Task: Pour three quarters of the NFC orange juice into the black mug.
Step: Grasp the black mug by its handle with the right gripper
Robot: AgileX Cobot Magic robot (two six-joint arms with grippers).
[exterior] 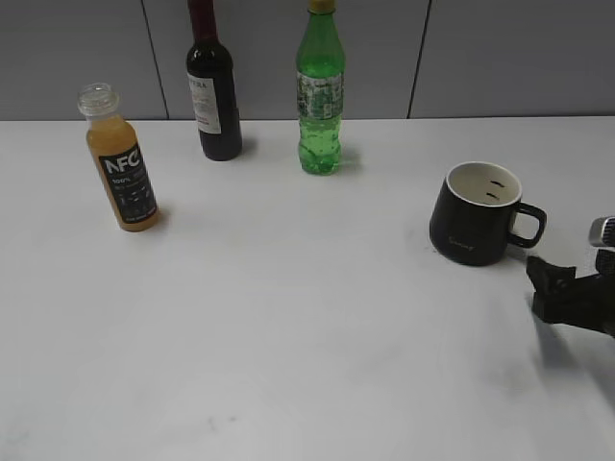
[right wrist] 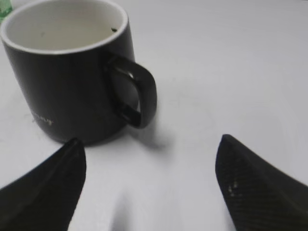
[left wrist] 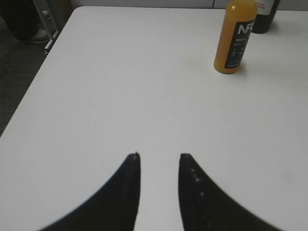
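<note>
Standing near the far-left corner of the white bench [exterior: 317,317], the small clear plastic bottle of NFC orange juice [exterior: 121,160] is uncapped, upright and nearly full, with nothing gripping it. The squat matte black mug [exterior: 478,213] with a cream interior sits toward the right edge, well apart from the bottle, handle pointing right. 2 other bottles, a dark wine bottle [exterior: 213,86] and a green plastic bottle [exterior: 319,96], stand along the far edge between them.

The left gripper [left wrist: 159,161] hovers over bare bench with its jaws slightly apart and empty, the juice bottle far ahead and to its right. The right gripper [right wrist: 149,159] is spread wide and empty, just short of the mug's handle.

Risks, as I judge them: with no cap, any tilt or knock during the grasp would spill juice; a squeeze on thin plastic could push liquid out of the neck; a bump from the right gripper could shift the mug.
</note>
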